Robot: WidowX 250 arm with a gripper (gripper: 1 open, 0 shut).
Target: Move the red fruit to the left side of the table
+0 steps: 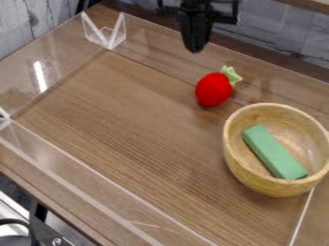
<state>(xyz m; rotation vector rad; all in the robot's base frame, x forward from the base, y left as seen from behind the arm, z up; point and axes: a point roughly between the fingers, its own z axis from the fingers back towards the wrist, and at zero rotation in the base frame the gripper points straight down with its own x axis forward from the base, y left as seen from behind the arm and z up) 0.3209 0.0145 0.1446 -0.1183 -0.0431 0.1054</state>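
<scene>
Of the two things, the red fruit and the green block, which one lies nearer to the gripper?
The red fruit, outside the bowl; the green block lies inside it.

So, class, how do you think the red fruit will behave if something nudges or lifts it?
The red fruit looks rounded, so it would probably roll or swivel if pushed. Its matte skin suggests soft fabric, probably not slippery to grip. The green leafy top may make any roll uneven.
</scene>
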